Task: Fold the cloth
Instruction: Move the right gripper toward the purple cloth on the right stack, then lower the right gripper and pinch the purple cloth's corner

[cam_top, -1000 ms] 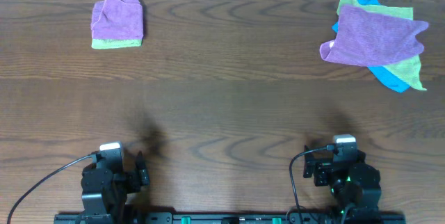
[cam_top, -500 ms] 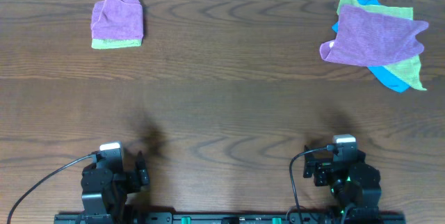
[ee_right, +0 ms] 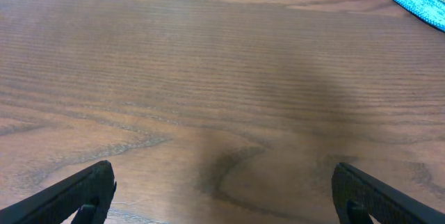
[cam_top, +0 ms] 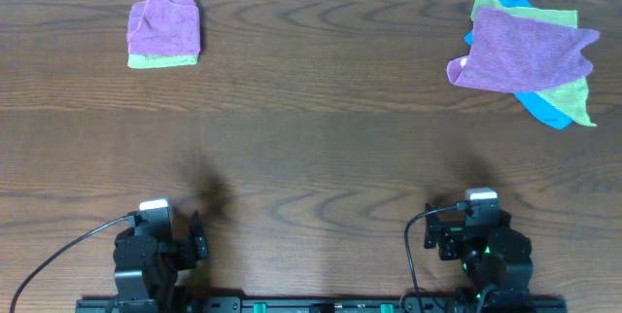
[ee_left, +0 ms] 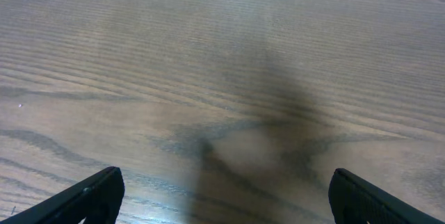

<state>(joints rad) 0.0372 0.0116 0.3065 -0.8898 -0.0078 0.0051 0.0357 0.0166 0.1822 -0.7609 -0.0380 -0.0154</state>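
So we've got the lilac cloth (cam_top: 525, 52) lying unfolded and a bit rumpled at the far right corner of the table (cam_top: 321, 138), on top of a yellow-green cloth (cam_top: 575, 101) and a bright blue cloth (cam_top: 546, 112) that poke out from under it toward the table's right edge. There's a small pale bit at the lilac cloth's left end that might be its white tag, but from the overhead we can't really say. Over at the table's far left corner sits a folded purple cloth (cam_top: 163, 23) stacked on a folded green cloth (cam_top: 161, 60), well apart from the pile. Both arms are parked at the near edge of the table, one toward the left and one toward the right, nowhere near any of the cloths. The left gripper (ee_left: 226, 186) hangs above bare wood with its jaws spread wide, one fingertip in each bottom corner of the wrist view and nothing between them. Same deal with the right gripper (ee_right: 226, 186): jaws wide apart, holding nothing, just wood grain under it. At the very top of the right wrist view we can catch the edge of the lilac cloth and a bit of the blue one beside it.
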